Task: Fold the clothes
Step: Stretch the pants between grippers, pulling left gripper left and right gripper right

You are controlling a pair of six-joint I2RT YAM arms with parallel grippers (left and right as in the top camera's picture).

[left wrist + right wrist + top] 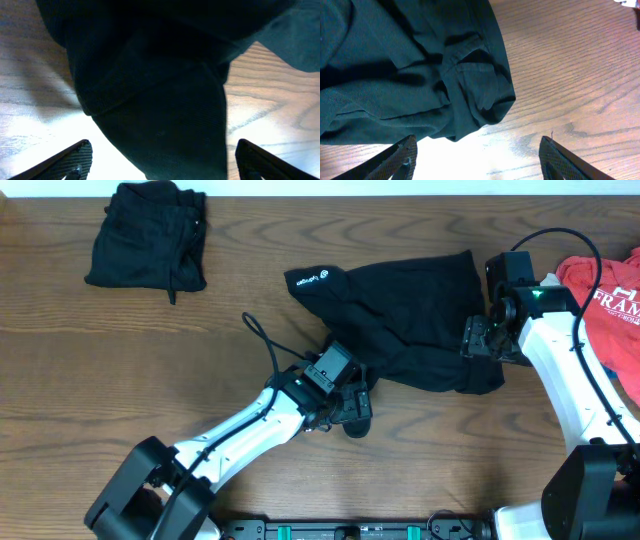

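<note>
The left gripper [354,406] and right gripper [478,338] stood spread over the lower and right edges of the black top [410,305] at frame centre, apparently placed to pinch those edges for a fold.

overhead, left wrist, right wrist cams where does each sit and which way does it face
Overhead: fixed above the table, looking straight down; both arms, the black top, a folded black garment, the red tee.
Left wrist: on the left arm, looking past the open left pincer at that top on the wood.
Right wrist: on the right arm, looking past the open right pincer at the top's edge.
Shared: all three show the black top.
</note>
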